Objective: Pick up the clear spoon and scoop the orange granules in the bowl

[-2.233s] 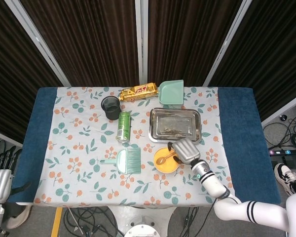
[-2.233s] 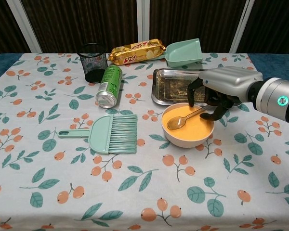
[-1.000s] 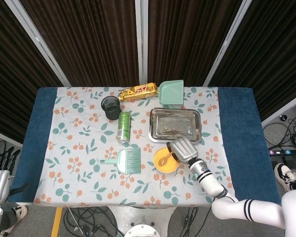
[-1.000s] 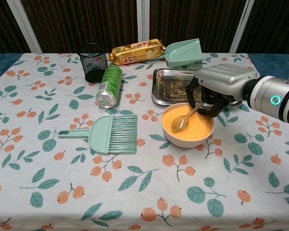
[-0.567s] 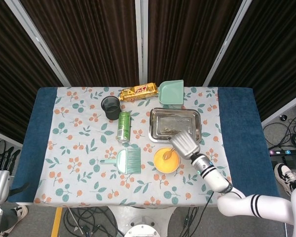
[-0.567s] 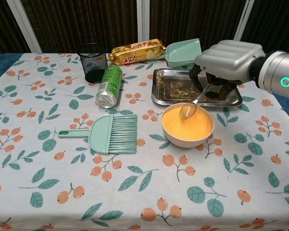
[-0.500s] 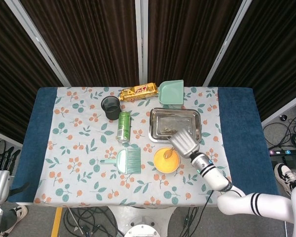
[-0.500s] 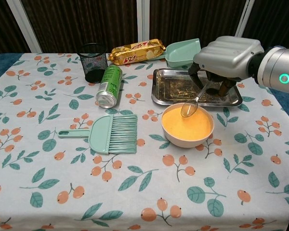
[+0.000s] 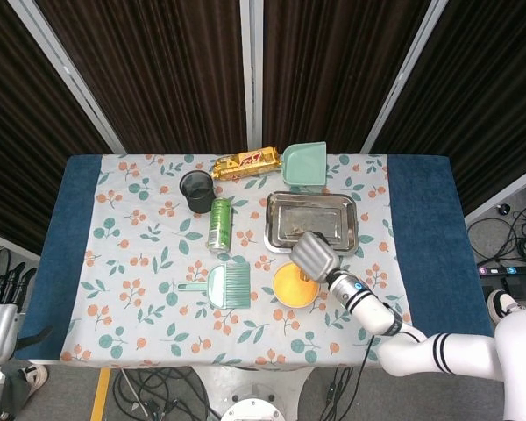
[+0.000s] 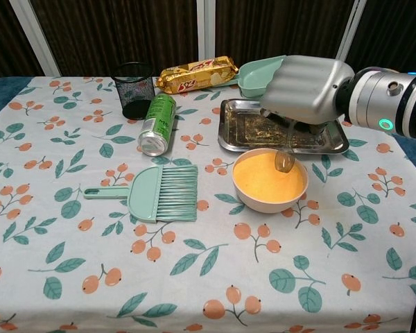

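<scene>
Nearest the camera in the chest view was just the leafy, orange-berry cloth on the counter (image 10: 194, 291), then a mint green brush (image 10: 156, 193) lying flat left of centre. Right of it sat the bowl (image 10: 270, 182) of orange granules (image 10: 263, 175), and the right hand (image 10: 304, 89) hung over its far rim, fingers wrapped on the handle of the clear spoon (image 10: 285, 160), which pointed almost straight down with its tip at or just in the granules, hard to say which. If I were driving this, I'd tilt the wrist so the spoon's hollow faces up, push it in shallow across the middle and lift slow and level, since a near-vertical spoon would just stab the pile and a quick flick would throw grains over the rim. Behind the bowl was a steel tray (image 10: 244, 132), and left of that a green can (image 10: 156, 124) on its side, lettering too small to read. Along the back edge were a black mesh cup (image 10: 136, 90), a gold snack packet (image 10: 197, 73) with red writing I couldn't make out, and a mint scoop (image 10: 260, 73). The left hand was only in the head view, at the lower left edge.
</scene>
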Available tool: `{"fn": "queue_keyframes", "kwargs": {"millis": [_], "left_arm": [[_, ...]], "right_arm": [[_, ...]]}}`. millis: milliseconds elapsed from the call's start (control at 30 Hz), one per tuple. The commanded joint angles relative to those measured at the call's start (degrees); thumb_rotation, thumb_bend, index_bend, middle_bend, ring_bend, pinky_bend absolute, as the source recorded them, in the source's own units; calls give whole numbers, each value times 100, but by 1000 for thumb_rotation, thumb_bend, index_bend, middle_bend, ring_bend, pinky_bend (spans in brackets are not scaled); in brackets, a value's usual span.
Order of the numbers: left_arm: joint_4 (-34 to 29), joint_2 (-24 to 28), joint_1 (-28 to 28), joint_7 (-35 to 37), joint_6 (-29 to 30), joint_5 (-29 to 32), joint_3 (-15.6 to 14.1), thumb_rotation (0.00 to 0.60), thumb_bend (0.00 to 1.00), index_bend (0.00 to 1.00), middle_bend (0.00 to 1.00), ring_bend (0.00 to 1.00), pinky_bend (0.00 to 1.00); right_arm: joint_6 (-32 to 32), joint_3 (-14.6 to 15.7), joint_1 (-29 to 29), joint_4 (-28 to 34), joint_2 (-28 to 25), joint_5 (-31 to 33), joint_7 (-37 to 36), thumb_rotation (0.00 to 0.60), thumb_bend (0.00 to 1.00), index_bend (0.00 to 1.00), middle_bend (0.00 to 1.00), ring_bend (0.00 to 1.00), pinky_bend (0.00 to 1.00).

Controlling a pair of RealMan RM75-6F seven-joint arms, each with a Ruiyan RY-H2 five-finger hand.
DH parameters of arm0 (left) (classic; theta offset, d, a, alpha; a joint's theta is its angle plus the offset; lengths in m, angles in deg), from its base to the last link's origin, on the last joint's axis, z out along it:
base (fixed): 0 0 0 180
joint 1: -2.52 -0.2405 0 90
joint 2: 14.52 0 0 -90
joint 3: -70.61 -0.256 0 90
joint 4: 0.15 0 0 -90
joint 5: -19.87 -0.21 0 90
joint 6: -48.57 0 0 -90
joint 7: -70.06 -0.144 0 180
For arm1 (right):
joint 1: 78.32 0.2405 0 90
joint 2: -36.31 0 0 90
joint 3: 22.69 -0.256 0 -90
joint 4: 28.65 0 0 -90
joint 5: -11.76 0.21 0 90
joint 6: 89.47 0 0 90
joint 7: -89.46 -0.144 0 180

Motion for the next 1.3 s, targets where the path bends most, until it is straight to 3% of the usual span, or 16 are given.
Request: {"fn": "queue_keyframes", "kwargs": {"millis": [33, 467, 733, 1000, 1300], "left_arm": [[2, 0, -5, 7, 2, 3, -1, 600, 29, 104, 67, 68, 97], [59, -43, -29, 49, -15, 13, -22, 600, 30, 104, 66, 68, 97], [17, -22, -30, 9, 9, -21, -25, 600, 29, 104, 66, 68, 97], [-34, -9, -13, -31, 8, -41, -15, 600, 29, 104, 67, 68, 97], [-2, -17, -22, 9, -18, -7, -19, 600, 29, 104, 67, 68, 97]], "right_arm": [[-5, 70, 43, -45, 127, -54, 49, 600, 412, 781, 968, 1000, 1000], [-13, 75, -27, 143, 345, 20, -448, 600, 416, 790, 973, 1000, 1000], [-93, 77, -72, 131, 200, -75, -682, 600, 421, 800, 973, 1000, 1000], [-232, 74, 62, 66, -57, -69, -173, 600, 422, 806, 974, 1000, 1000], [-250, 327, 381, 5, 175, -230, 1090, 600, 429, 820, 979, 1000, 1000]]}}
